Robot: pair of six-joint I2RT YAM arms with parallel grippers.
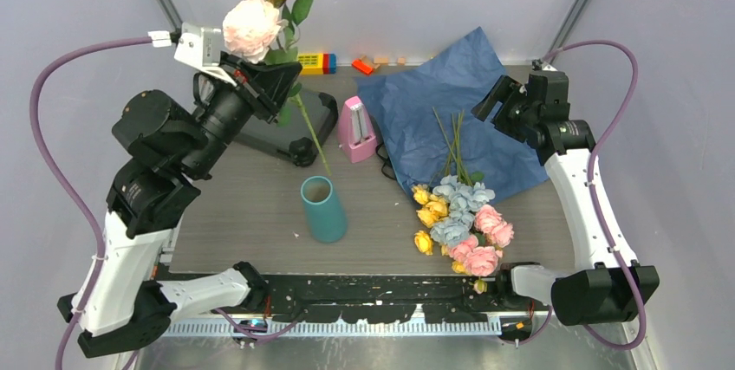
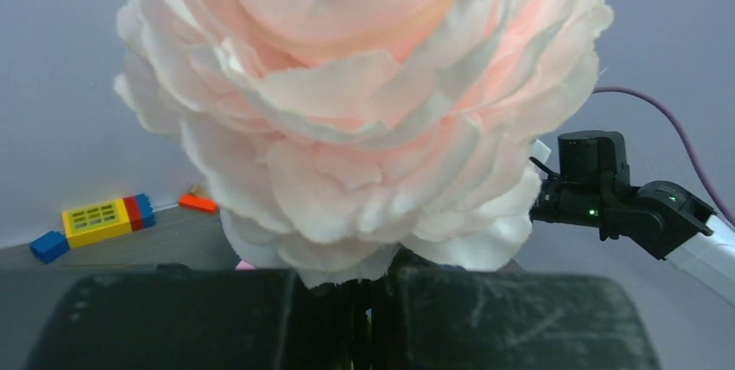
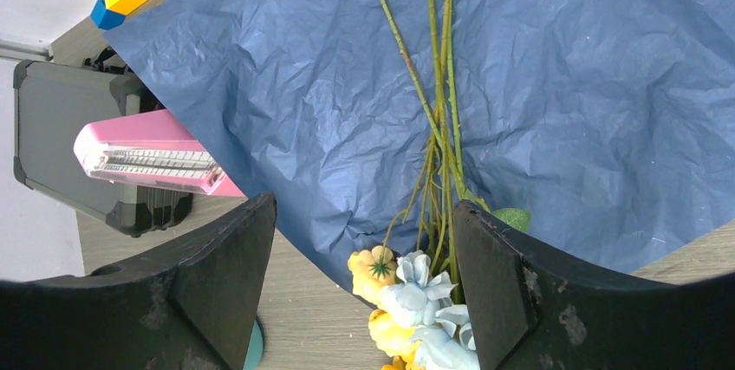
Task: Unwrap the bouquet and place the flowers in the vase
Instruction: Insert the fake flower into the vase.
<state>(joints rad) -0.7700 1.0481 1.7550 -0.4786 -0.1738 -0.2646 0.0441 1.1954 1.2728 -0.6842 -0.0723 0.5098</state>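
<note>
Pink flower held by left gripper above vase.

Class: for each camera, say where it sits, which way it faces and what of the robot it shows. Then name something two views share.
Top external: above and behind the bases, looking down on the table; both arms, left gripper and right gripper show.
Left wrist: on the raised left arm, facing the back wall; a pink bloom fills it, its shut fingers below.
Right wrist: looking down on blue paper and stems; its open fingers at the bottom.
Shared: pink metronome, top and right wrist views.
</note>
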